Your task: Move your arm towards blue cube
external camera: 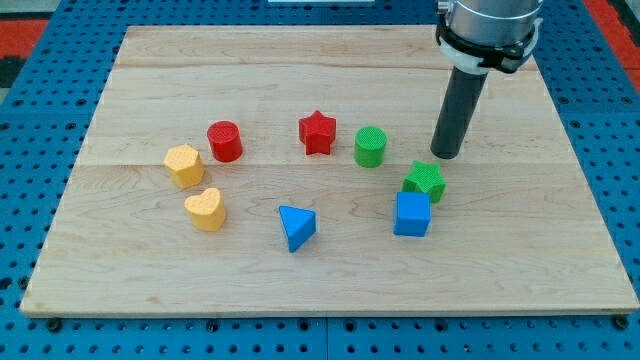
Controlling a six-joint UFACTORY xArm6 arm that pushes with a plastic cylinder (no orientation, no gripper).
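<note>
From where I stand, my tip (447, 155) rests on the wooden bench (300, 290), nothing held, with the green star (426, 180) just below it toward the view's bottom, the blue cube (412, 214) beyond that star, and the green cylinder (371, 146) near its left.
</note>
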